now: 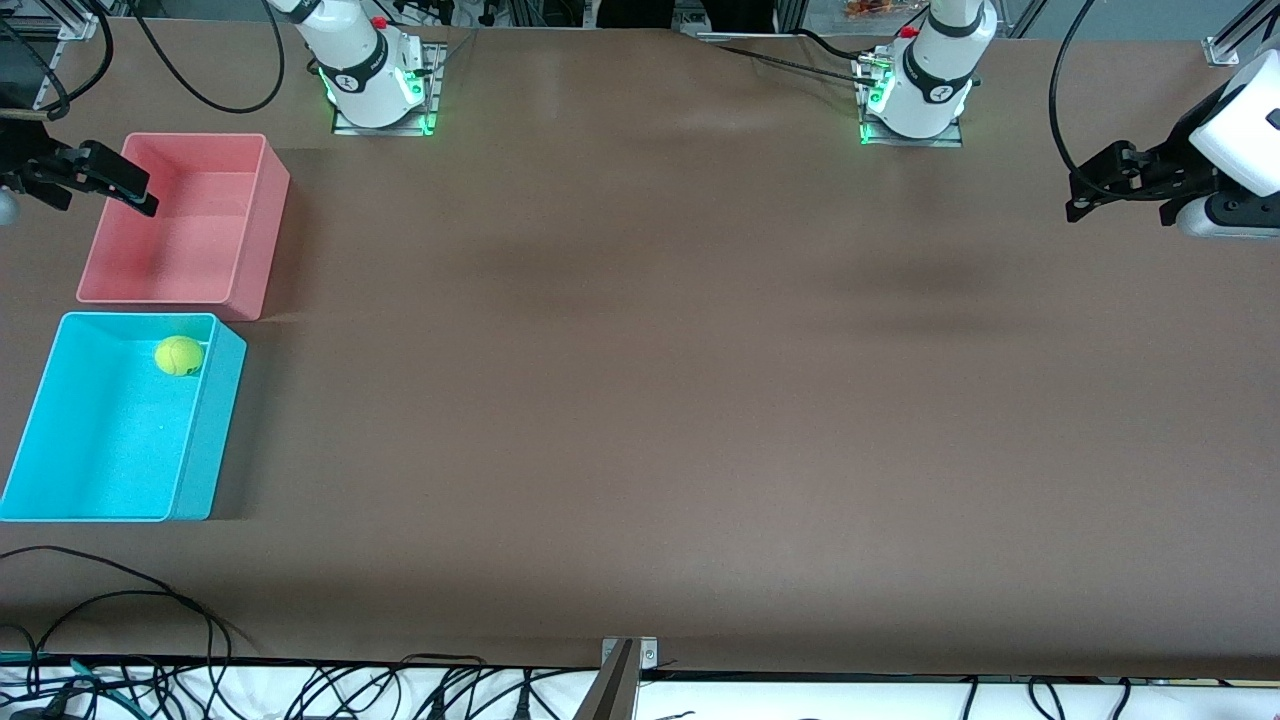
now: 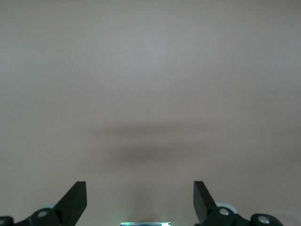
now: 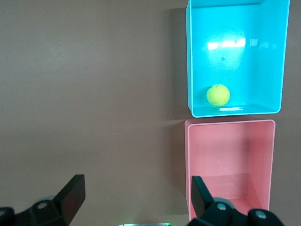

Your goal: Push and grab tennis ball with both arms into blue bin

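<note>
Both arms wait raised at the desk (image 1: 640, 400) ends. The right pincer (image 1: 120, 185) hangs over the pink bin (image 1: 255, 230) rim, fingers spread wide, holding nothing. The left pincer (image 1: 1085, 195) hangs over bare desk, likewise wide open and empty. One tennis ball (image 1: 179, 355) lies in the blue bin (image 1: 210, 430), just beside the pink bin below the right pincer. Two bins, one ball.

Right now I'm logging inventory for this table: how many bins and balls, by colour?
Blue bin: 1
Pink bin: 1
Yellow-green tennis ball, lying in the blue bin: 1
Total: 3
</note>
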Robot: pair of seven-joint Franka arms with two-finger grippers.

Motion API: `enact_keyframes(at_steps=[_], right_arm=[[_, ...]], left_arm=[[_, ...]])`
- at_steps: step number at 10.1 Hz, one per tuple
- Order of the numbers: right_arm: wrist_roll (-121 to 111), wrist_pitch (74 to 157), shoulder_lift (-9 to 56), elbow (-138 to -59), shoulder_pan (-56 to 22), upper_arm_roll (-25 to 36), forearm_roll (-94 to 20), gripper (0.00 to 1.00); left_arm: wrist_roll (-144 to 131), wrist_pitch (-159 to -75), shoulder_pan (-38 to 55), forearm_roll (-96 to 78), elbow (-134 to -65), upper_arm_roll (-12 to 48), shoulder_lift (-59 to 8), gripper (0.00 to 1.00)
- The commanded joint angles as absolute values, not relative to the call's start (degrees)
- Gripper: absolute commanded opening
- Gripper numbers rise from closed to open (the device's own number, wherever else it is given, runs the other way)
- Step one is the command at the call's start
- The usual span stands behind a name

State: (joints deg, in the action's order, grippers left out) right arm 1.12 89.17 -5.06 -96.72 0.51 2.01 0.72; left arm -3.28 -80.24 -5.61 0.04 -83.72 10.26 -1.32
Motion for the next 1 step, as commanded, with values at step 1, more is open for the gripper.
enact_keyframes(at_steps=[1], right_arm=[[0.7,86.8,-3.0,-93.3,1.0,1.7,1.0,1.00]], left_arm=[[-3.8,-79.0,-5.5,-0.7,-81.7,10.3,-2.2,1.00]])
